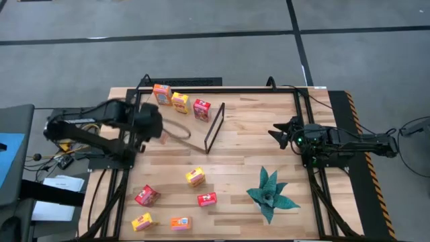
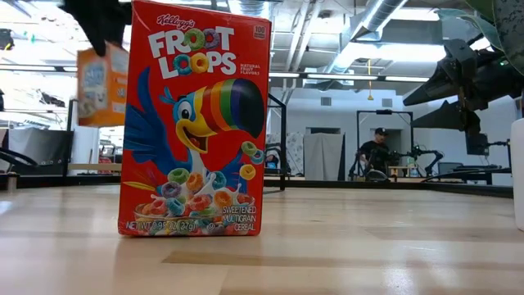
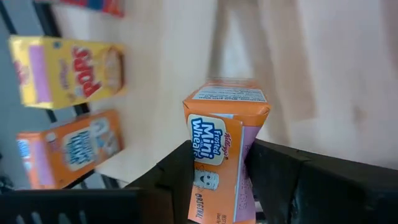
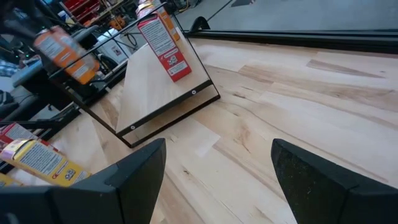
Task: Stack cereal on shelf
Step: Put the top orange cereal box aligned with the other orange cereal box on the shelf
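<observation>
My left gripper (image 1: 153, 128) is shut on an orange cereal box (image 3: 227, 143), carried in the air near the shelf (image 4: 155, 87), a light board with a black frame (image 1: 215, 128) at one end. A yellow (image 1: 180, 102), an orange (image 1: 162, 94) and a red box (image 1: 201, 109) stand on their bases at the shelf's far part. Several more boxes (image 1: 195, 176) lie on the table nearer the front; one red box (image 2: 192, 123) stands upright. My right gripper (image 1: 285, 132) waits open at the table's right side. My left gripper pinches the orange box between its two fingers (image 3: 174, 180), one on each side of the box's upper part (image 3: 205, 177). The fingers come from above, slanting down. The box (image 2: 102, 86) hangs below them, clear of the table, roughly upright.
A green artificial plant (image 1: 271, 195) lies at the front right of the table. Black rails (image 1: 306, 121) run along the table's sides. A person (image 2: 378, 152) sits in the room beyond the table.
</observation>
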Robot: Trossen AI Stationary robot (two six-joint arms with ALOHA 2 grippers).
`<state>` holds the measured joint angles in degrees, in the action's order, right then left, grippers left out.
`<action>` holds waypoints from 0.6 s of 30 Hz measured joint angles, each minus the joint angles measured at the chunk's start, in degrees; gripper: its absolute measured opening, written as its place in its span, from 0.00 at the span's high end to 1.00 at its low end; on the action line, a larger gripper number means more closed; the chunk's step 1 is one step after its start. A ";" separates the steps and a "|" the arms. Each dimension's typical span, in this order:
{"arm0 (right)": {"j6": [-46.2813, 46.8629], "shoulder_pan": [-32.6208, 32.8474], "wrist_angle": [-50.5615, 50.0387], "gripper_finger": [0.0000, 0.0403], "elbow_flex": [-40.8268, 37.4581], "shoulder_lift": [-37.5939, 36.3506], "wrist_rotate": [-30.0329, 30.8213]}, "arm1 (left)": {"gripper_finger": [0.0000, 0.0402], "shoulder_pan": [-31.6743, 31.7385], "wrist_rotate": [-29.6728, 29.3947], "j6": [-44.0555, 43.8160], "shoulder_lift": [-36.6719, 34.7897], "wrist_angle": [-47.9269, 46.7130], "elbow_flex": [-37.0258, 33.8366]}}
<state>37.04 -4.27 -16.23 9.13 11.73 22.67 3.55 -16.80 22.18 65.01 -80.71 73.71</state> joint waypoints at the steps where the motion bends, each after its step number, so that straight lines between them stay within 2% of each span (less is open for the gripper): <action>1: 0.00 0.00 0.00 0.21 0.00 0.00 0.01 | 0.69 2.41 0.04 1.99 0.04 0.90 -0.31; 4: 0.00 0.00 0.00 0.21 0.00 0.00 -0.01 | 0.69 9.42 0.32 7.80 0.39 2.02 -1.03; 10: 0.01 0.00 -0.02 0.21 0.00 0.00 -0.01 | 0.69 22.71 7.86 14.96 0.67 8.44 -1.07; 18: 0.02 0.00 -0.02 0.21 0.00 0.00 0.39 | 0.69 34.45 10.31 27.45 1.93 10.22 -1.07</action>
<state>37.06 -4.27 -16.25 9.13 11.73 23.06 38.00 -6.49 49.63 66.94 -70.49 72.64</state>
